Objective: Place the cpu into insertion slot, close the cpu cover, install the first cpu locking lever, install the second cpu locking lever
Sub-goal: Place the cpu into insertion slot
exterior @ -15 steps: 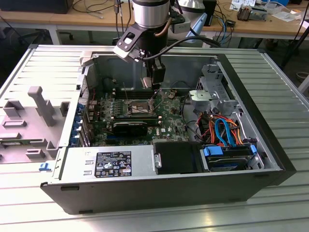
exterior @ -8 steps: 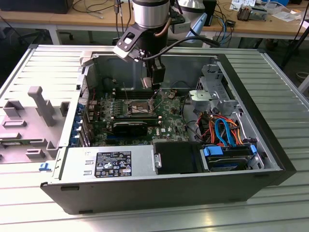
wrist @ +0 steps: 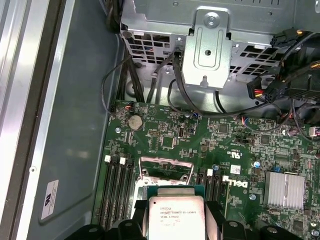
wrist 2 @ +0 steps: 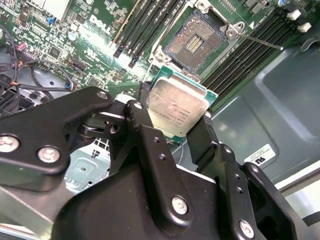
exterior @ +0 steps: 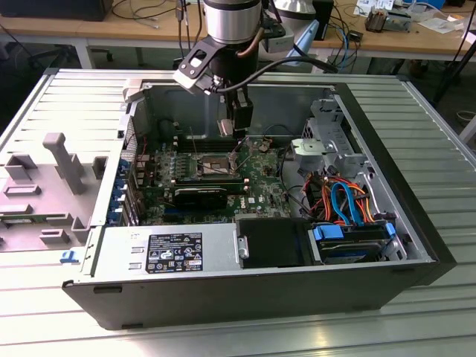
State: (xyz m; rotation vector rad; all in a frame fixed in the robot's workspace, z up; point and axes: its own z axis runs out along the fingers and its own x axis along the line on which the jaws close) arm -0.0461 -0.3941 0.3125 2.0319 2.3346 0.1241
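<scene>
The cpu (wrist 2: 177,106), a flat square chip with a silver-grey top, sits between the black fingers (wrist 2: 142,122) of my gripper (wrist 2: 172,117), which is shut on its two edges. Just beyond it on the green motherboard the insertion slot (wrist 2: 197,42) lies uncovered, with its dark centre showing. A thin metal locking lever (wrist 2: 260,41) sticks out beside the slot. In the first wrist view the cpu (wrist: 175,217) hangs over the slot, and the cpu cover (wrist: 165,167) stands raised behind it. In the exterior view my gripper (exterior: 236,126) hangs inside the open computer case, a little above the insertion slot (exterior: 213,165).
Long black memory slots (wrist 2: 145,30) flank the socket. A metal drive cage (wrist: 210,35) with loose cables rises past the board's edge. A finned heatsink (wrist: 285,190) sits on the board. Coloured cables (exterior: 342,197) and a power supply (exterior: 175,249) crowd the case.
</scene>
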